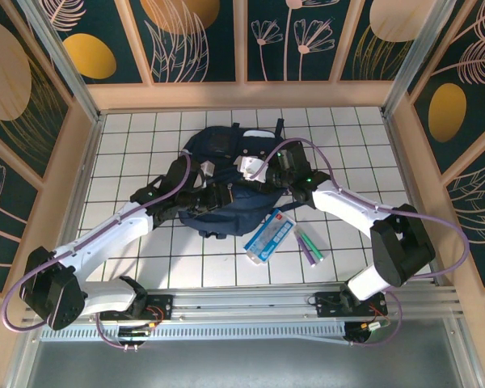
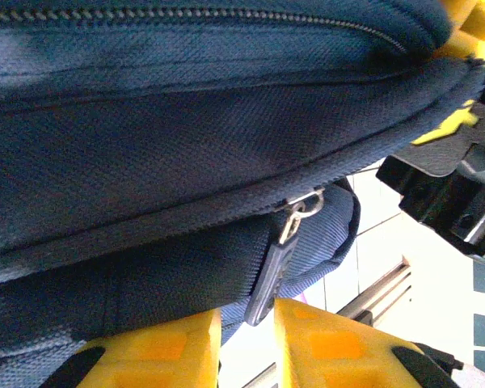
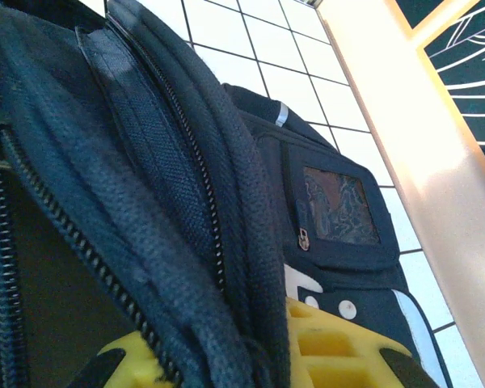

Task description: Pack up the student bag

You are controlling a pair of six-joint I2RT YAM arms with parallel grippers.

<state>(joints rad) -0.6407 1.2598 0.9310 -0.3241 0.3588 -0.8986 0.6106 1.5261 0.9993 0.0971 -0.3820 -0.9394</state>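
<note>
Now the student bag (image 1: 226,182) lies mid-way across the table (image 1: 145,129), with the right gripper (image 3: 234,356) pinching its opening edge. The left gripper (image 2: 246,339) stands narrow around the zipper pull (image 2: 268,271), grip unconfirmed. The risk: that slim tab slips free, or slack fabric jams the zip.

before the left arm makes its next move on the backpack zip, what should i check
1. Zipper pull sits between the left gripper fingers: ok.
2. Left gripper clamped on the pull: cannot tell, a gap shows beside it.
3. Right gripper closed on student bag fabric: ok.
4. Compartment open wide enough: cannot tell.
5. Items packed: not ok, flat pack and pens lie outside the bag.
</note>
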